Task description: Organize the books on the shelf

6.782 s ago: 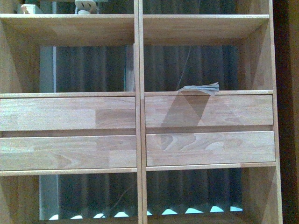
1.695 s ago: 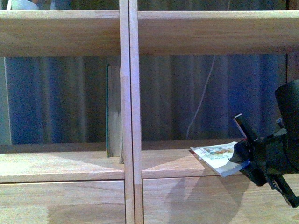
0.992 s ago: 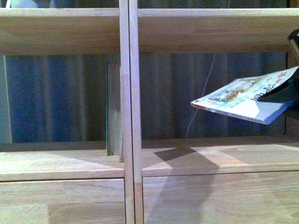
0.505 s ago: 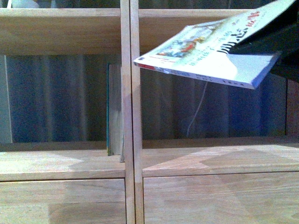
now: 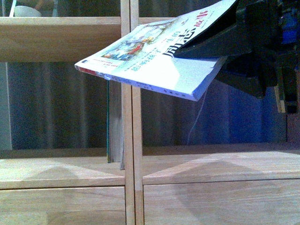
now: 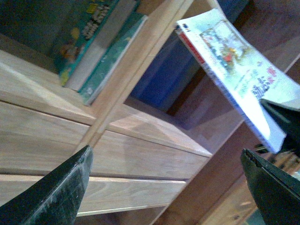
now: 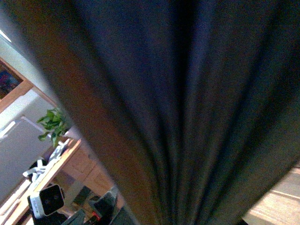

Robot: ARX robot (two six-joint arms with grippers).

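Observation:
My right gripper (image 5: 220, 49) is shut on the paperback book (image 5: 159, 61), a pale cover with a cartoon picture, Chinese characters and a red-marked spine. It holds the book tilted in the air, across the shelf's centre post (image 5: 127, 140). The book also shows in the left wrist view (image 6: 234, 70). A thin teal-edged book (image 5: 112, 122) stands upright in the left compartment against the post; it shows in the left wrist view (image 6: 110, 51) beside another teal book. My left gripper (image 6: 166, 183) is open and empty, below the shelf board. The right wrist view is filled by a dark blurred surface.
The light-wood shelf has a board (image 5: 211, 164) under the held book and drawer fronts (image 5: 215, 206) below it. An upper board (image 5: 56, 40) spans the left column, with a pale cup (image 5: 26, 10) on it. A dark curtain hangs behind the open back.
My right gripper has lifted the paperback off the right compartment's board and carried it up and to the left, so its spine end now crosses the centre post.

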